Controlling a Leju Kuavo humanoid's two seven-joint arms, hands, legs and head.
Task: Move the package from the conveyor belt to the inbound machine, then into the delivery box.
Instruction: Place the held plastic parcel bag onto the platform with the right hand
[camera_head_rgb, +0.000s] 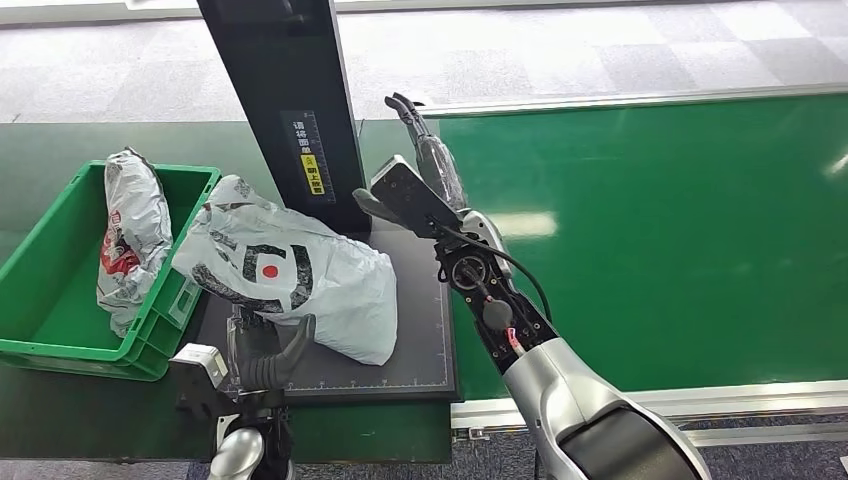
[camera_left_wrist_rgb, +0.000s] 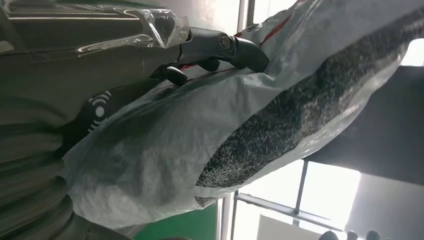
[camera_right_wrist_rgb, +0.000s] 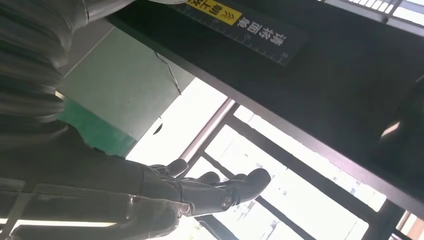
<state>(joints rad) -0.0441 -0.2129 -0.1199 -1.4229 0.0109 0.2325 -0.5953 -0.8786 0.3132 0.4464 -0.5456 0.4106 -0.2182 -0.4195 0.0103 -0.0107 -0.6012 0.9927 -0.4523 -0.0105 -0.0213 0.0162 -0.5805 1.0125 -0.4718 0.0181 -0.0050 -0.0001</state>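
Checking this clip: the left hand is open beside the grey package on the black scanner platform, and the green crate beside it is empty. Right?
Not quite. The green crate is not empty: the head view shows another bagged parcel lying inside it. The rest holds: the left hand is open beside the grey package on the black scanner platform.
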